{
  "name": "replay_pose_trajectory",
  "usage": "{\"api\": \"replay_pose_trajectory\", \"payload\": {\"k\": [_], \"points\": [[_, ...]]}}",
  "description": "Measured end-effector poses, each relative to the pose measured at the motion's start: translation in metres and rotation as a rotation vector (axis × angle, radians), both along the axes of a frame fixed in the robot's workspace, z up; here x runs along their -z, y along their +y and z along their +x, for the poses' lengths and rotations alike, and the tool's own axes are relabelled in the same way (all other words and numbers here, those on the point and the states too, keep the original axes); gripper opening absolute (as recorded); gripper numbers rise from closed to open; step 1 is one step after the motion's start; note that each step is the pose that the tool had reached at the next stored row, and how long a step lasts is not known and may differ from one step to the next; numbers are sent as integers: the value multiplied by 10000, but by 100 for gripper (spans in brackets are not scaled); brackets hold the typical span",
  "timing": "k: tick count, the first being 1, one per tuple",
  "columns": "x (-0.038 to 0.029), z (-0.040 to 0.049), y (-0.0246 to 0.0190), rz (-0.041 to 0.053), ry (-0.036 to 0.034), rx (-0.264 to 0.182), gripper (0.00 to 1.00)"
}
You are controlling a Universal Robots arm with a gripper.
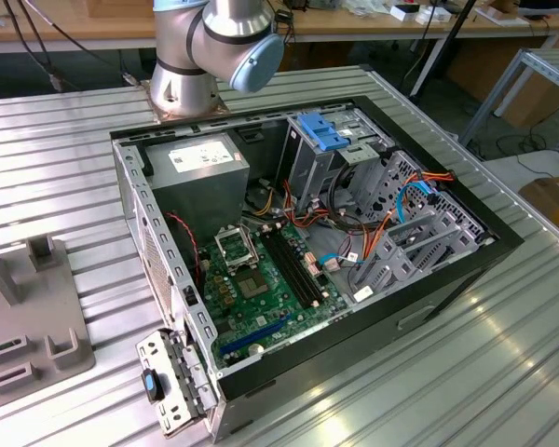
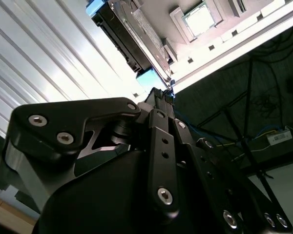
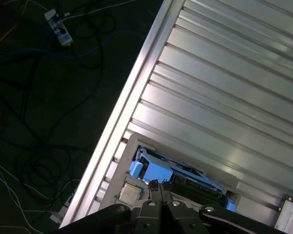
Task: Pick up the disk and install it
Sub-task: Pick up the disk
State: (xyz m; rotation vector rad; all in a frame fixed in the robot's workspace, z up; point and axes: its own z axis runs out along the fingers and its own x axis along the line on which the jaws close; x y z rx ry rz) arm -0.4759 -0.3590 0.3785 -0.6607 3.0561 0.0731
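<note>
The disk [image 3: 158, 171], a flat drive with bright blue rails, lies on a pale grey fixture [image 3: 128, 193] near the slatted table's edge. In the second wrist view the disk [image 2: 129, 41] shows its dark side and silver face, with blue at its ends. My gripper [image 3: 158, 187] hovers just short of the disk's blue end, its black fingers [image 2: 158, 131] pressed together with nothing between them. I cannot tell whether the tips touch the disk. The open computer case [image 1: 489, 244] lies flat on the table in the exterior view, with grey drive cages [image 1: 405, 237] at the exterior view's right.
An upright grey cage with a blue latch [image 1: 321, 130] stands inside the case behind the motherboard [image 1: 261, 279]. A grey fixture block [image 1: 37, 317] sits at the exterior view's left. My arm's base [image 1: 186, 88] is bolted behind the case. Beyond the table's edge, cables [image 3: 49, 87] lie on the dark floor.
</note>
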Motion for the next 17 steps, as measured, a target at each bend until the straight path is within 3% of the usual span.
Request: {"api": "replay_pose_trajectory", "payload": {"k": [13,16,17], "points": [[1,0,0,-1,0,-143,11],[1,1,0,0,-1,-397,11],[1,0,0,0,0,-718,11]]}}
